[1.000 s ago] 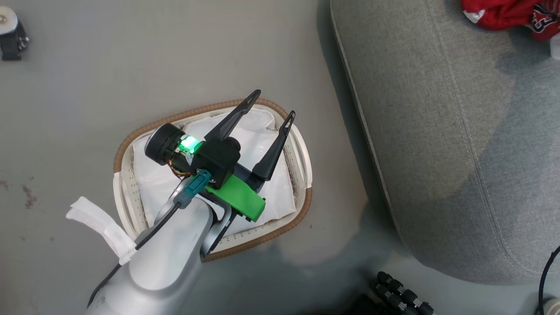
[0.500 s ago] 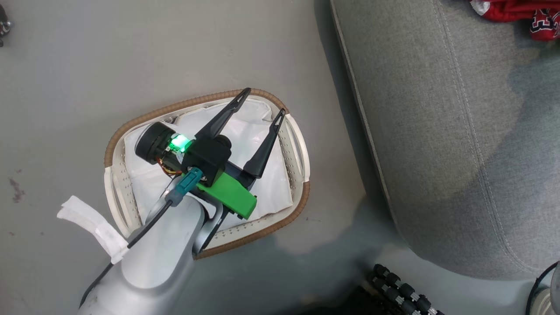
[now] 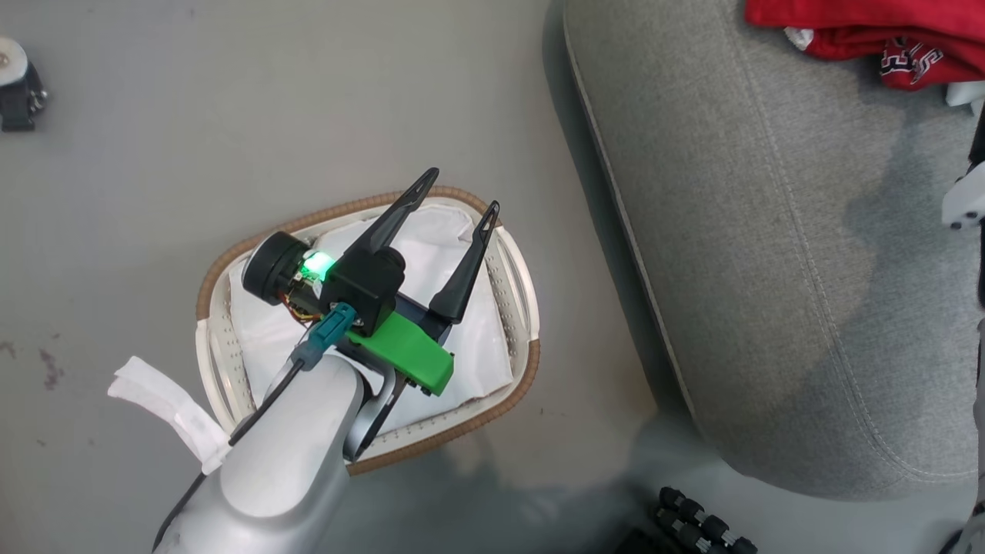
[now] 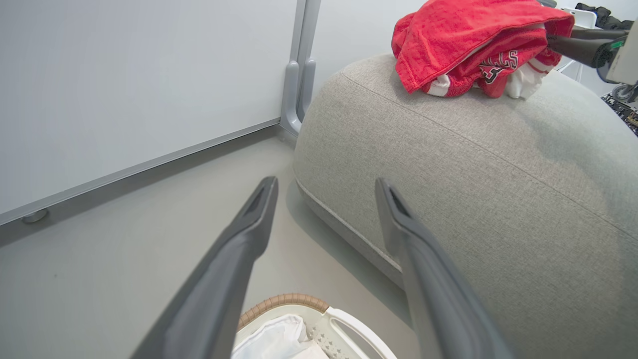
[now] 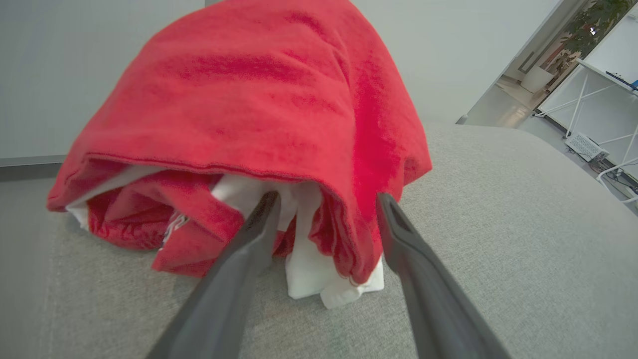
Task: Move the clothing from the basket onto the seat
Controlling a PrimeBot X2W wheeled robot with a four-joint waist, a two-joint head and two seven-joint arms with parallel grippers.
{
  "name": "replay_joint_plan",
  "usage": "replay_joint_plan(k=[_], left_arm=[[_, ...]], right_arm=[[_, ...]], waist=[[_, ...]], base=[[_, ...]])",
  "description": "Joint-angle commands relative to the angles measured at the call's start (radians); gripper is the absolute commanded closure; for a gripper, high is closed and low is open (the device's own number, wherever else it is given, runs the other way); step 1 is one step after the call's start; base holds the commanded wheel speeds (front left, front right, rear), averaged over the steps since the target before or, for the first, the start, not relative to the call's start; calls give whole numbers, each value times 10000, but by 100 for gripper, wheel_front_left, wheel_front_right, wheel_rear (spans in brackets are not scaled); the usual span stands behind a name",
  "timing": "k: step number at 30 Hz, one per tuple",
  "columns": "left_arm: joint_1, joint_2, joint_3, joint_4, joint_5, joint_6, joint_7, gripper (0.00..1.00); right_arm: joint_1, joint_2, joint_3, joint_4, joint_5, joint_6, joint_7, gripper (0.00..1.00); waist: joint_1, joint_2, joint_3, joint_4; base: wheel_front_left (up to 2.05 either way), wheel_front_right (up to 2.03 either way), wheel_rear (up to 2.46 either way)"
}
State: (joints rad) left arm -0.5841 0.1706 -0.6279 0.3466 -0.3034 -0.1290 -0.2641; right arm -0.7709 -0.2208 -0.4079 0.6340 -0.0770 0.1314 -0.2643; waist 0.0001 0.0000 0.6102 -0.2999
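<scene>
The red clothing (image 3: 869, 31) with white panels lies bunched on the grey seat (image 3: 769, 231), at its far end. My right gripper (image 5: 327, 199) is open, its fingertips at the clothing's (image 5: 259, 99) lower edge with hanging fabric between them. In the left wrist view its dark fingers (image 4: 573, 44) reach the clothing (image 4: 463, 45) from the right. My left gripper (image 3: 462, 190) hangs open above the basket (image 3: 531, 362), holding nothing. The basket's white liner (image 3: 269, 331) is all that shows inside. The basket stands on the floor just left of the seat.
A caster wheel (image 3: 19, 73) stands on the grey floor at the far left. A black ribbed part (image 3: 700, 523) lies at the bottom by the seat's corner. A white wall with a metal post (image 4: 299, 75) runs behind the seat (image 4: 473, 164).
The head camera has shifted, so more of the clothing shows at the top right and a pale part of my right arm appears at the right edge. The left gripper stays open over the basket.
</scene>
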Motion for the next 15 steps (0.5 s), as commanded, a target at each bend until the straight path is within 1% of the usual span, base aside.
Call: replay_joint_plan(k=[1,5,10,15], left_arm=[[176,-24,67,8,-29,-31,-6,0],[379,-183,255,-31,-90,-31,-6,0],[716,-426,643,-121,-127,-29,-7,0],[1130,-594,1191,-195,-126,-28,-6,0]], right_arm=[[300,-23,136,-116,108,-14,-1,0],[880,-33,571,-350,221,-14,-2,0],[1505,-270,1173,-589,421,-14,-2,0],[1736,-456,1557,-679,562,-14,-2,0]], waist=[[-1,0,-364,-22],[-1,0,-870,39],[-1,0,-1592,216],[-1,0,-2320,470]], base=[[0,0,0],[0,0,0],[0,0,0],[0,0,0]])
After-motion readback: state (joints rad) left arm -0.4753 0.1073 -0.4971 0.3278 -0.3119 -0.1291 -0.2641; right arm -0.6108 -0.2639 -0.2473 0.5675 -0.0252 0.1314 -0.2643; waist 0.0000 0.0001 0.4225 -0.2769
